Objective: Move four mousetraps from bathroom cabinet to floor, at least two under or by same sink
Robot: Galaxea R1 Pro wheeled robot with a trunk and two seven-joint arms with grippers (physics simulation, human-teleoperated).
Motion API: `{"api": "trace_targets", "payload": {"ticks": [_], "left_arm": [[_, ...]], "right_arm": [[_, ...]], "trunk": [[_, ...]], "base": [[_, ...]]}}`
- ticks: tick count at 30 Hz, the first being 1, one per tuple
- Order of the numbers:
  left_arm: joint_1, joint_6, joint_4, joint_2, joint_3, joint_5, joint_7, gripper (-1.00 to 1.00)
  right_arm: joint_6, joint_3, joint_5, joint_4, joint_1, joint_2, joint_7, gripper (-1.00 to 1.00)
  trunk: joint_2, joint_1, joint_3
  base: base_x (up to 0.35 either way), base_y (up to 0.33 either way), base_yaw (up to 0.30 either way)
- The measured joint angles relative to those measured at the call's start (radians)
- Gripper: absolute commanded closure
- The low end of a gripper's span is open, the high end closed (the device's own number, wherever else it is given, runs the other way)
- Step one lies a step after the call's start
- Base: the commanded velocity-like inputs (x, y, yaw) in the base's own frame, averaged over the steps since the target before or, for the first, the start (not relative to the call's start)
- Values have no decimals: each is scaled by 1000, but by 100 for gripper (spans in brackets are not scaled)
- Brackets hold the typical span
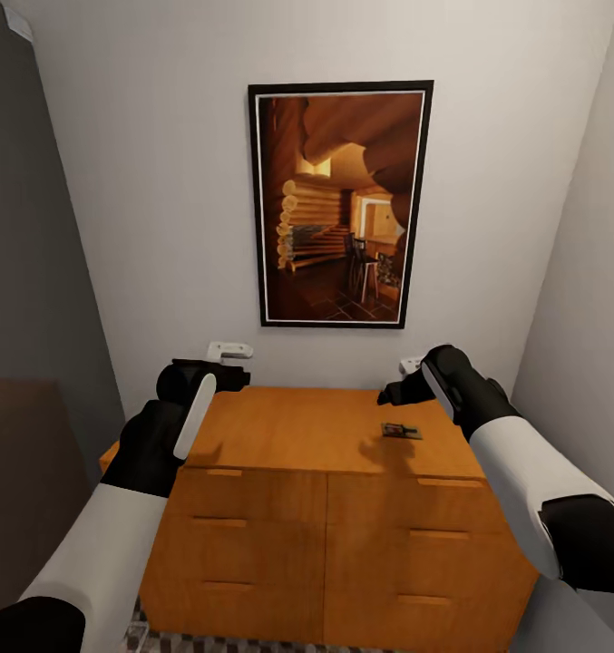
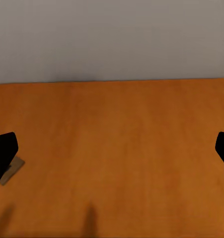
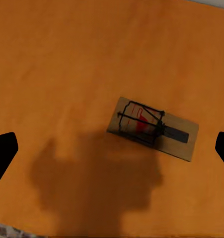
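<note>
The robot faces the cabinet (image 1: 334, 508), a low orange-brown chest with bar-handled drawer fronts standing against a pale wall under a framed picture of a log-cabin interior (image 1: 341, 204). One mousetrap (image 1: 402, 431) lies flat on the cabinet top, toward its right side. In the right wrist view it is a small wooden board with a dark wire bar and a red mark at its middle, sitting askew to the gripper's line.

The right gripper (image 1: 393, 394) hangs above and just behind the trap, not touching it. Its dark fingertips sit at the two far edges of the wrist picture, so the jaws stand wide apart — a pose that suits dropping down over the board. The gripper's shadow falls on the wood beside the trap.

The left gripper (image 1: 218, 376) hovers over the left part of the top, jaws likewise spread and holding nothing, out of the other arm's way. A strip of patterned bathroom floor (image 1: 207, 642) shows at the cabinet's foot.
</note>
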Motion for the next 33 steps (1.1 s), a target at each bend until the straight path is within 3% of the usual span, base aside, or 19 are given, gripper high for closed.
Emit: {"api": "trace_targets", "payload": {"ticks": [9,33], "left_arm": [[0,-1,0,0,0,0,0,-100],[0,-2,0,-1,0,7,-2,-100]], "right_arm": [[0,-7,2,98,0,0,3,-100],[0,-11,0,111,0,-33,8,-100]], "trunk": [[0,0,0],[0,0,0]], "base": [[-4,-2,0],[94,-39,0]]}}
